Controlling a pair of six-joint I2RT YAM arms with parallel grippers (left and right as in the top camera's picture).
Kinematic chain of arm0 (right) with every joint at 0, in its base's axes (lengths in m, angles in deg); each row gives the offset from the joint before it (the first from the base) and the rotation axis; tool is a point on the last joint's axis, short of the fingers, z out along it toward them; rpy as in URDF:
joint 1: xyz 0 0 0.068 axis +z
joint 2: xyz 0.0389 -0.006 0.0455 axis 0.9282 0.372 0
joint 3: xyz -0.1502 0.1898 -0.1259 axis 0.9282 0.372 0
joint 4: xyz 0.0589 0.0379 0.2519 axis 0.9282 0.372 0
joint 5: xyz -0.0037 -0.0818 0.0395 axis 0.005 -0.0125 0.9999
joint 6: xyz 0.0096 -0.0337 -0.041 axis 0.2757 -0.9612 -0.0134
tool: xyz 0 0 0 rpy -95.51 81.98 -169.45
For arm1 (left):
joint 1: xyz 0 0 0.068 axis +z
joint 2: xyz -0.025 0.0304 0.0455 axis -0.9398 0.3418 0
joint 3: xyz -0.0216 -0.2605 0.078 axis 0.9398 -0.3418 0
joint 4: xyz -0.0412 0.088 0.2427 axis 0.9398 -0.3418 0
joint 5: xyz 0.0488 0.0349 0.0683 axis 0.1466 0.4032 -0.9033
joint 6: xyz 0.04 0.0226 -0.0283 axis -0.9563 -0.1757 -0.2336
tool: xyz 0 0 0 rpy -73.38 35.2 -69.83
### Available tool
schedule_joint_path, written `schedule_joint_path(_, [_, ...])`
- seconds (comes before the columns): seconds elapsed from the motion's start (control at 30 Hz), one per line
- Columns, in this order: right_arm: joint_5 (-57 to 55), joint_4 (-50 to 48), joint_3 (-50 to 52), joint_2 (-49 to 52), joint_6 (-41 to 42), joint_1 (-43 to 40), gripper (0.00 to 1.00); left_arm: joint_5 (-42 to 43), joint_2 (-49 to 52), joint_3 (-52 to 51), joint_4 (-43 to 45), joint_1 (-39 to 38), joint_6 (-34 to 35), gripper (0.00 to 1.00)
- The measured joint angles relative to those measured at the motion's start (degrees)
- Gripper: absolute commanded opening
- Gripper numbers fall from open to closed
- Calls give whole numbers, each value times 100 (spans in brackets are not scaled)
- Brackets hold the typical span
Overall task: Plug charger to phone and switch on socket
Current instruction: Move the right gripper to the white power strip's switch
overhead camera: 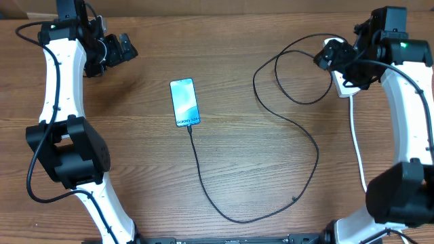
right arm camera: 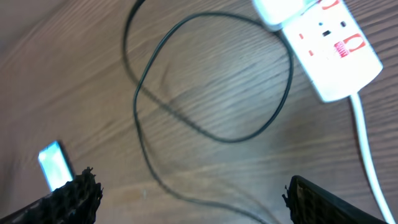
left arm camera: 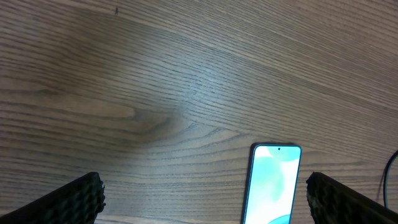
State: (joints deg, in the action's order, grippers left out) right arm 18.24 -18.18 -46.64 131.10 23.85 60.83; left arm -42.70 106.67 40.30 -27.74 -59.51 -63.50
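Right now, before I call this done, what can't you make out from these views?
- Socket switch state: overhead, the right gripper covers most of it, and the right wrist view is blurred.
- Charger tip at the phone: too small overhead, and the left wrist view's bottom edge cuts off the phone's lower end.
- What sits in the socket's outlet: cut off by the right wrist view's top edge.

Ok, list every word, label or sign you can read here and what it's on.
Slim black-framed smartphone with light blue screen: dark print along one short edge, "Galaxy", the rest too small to read for sure.
White oblong plastic power strip: red marks on its top face, blurred, unreadable.
No other text shows.
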Motion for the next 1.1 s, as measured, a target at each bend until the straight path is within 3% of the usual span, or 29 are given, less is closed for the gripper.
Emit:
schedule_joint_path(0.37, [50,-1373,0,846,426,-885,92,-2,0,0,0,0,0,100])
schedule_joint_path(0.87, [-254,-1958,-225,2031,531,-1318,92,-2,2,0,-2,-2,0,100])
schedule_joint_path(1.1, [-645,-2140,-229,2085,804,-1316,92,-2,0,0,-2,0,-2,100])
